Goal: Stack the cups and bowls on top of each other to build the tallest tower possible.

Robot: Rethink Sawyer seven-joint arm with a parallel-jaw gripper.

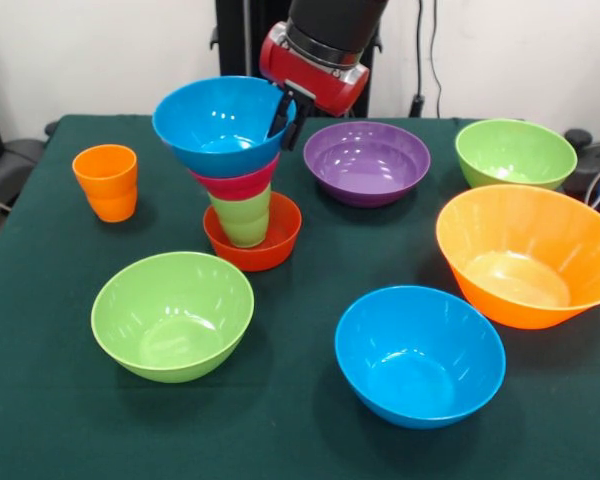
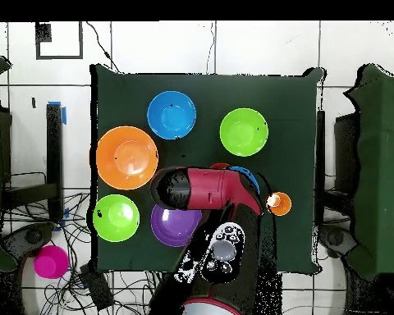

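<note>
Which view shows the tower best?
The front view: the tower shows whole, red bowl, green cup, pink bowl, blue bowl on top, with the gripper at its rim. Overhead, the arm hides all but a blue sliver.

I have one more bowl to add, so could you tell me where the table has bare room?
Bare cloth lies along the near edge, between the lime green bowl and blue bowl. It is crowded around the tower, purple bowl and end effector.
</note>
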